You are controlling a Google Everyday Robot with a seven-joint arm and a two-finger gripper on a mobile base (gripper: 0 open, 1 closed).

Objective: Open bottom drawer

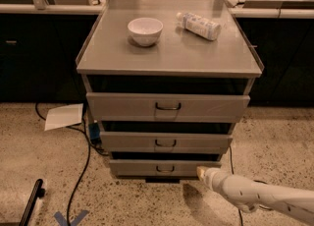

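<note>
The bottom drawer (142, 167) is the lowest and narrowest of three grey drawer fronts in the cabinet (169, 53), with a small dark loop handle (165, 169) at its centre. It looks shut. My gripper (201, 172) is at the tip of a white arm that reaches in from the lower right. It sits at the drawer front's right end, to the right of the handle.
A white bowl (145, 30) and a lying bottle (198, 25) are on the cabinet top. A sheet of paper (64, 116) and a black cable (83, 163) lie on the speckled floor at left. Blue tape (69, 218) marks the floor. A dark object (32, 202) is at bottom left.
</note>
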